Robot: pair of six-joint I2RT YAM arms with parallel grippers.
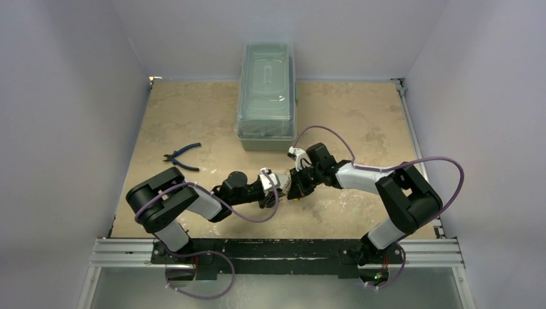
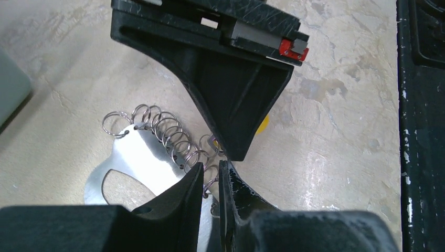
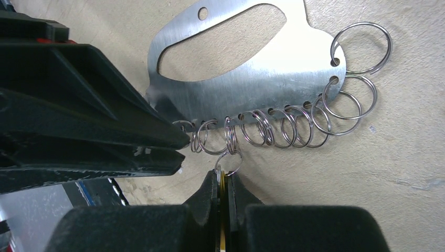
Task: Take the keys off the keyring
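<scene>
The keyring [image 3: 252, 84] is a flat silvery plate with an oval cut-out and a row of small split rings [image 3: 294, 126] along one edge. My left gripper [image 3: 182, 152] is nearly shut but empty, above the plate's corner at the end of that row; the left wrist view shows the plate [image 2: 141, 157] beyond its nearly closed fingers [image 2: 194, 184]. My right gripper [image 3: 222, 176] is shut on the yellow-headed key [image 3: 222, 184], which hangs from one ring [image 3: 229, 160]. Its yellow head [image 2: 264, 124] peeks out behind the right finger. No silvery keys show. Both grippers meet at the table's middle [image 1: 288, 185].
Blue-handled pliers [image 1: 181, 156] lie on the table to the left. A closed translucent green box [image 1: 266, 96] stands at the back centre. The table's black front rail [image 2: 420, 126] runs close beside the grippers.
</scene>
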